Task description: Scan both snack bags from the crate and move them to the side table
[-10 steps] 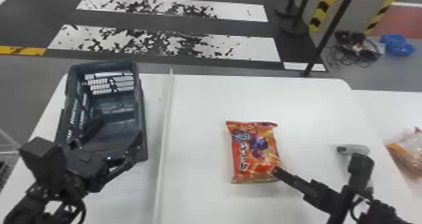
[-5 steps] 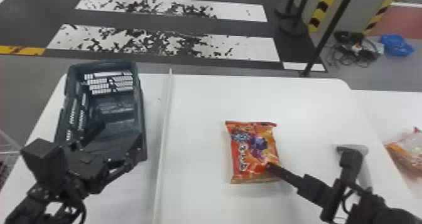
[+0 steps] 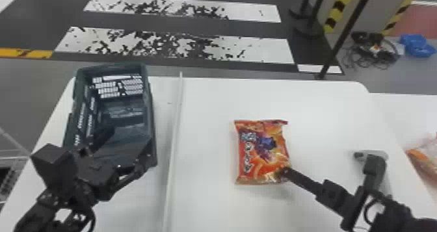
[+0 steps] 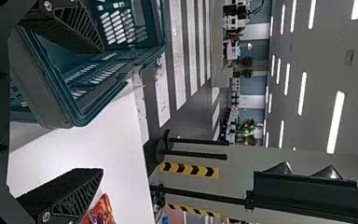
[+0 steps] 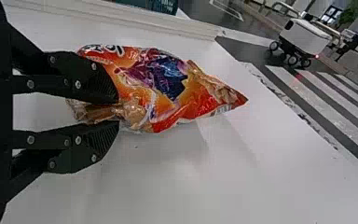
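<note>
In the head view the left gripper (image 3: 130, 135) stands open over the near end of the crate (image 3: 151, 117); in the left wrist view the same gripper (image 4: 103, 111) has its two fingers wide apart, one over the crate (image 4: 56, 93). The right gripper (image 3: 285, 172) holds the near right corner of an orange-red snack bag (image 3: 260, 150), which casts a shadow on the table. In the right wrist view, that gripper (image 5: 118, 112) is shut on the crumpled end of the bag (image 5: 168, 84). Another snack bag (image 3: 424, 158) lies on the side table. A grey scanner (image 3: 378, 154) is partly covered by the right arm.
A raised white strip (image 3: 175, 134) runs along the white table (image 3: 208, 202) between crate and bag. The side table (image 3: 400, 109) adjoins on the right. Beyond the tables stand dark poles (image 3: 344, 30) on the floor.
The held bag has shifted a little away from the robot along with the right gripper. The right wrist has moved a little, covering more of the scanner. The left arm is unmoved.
</note>
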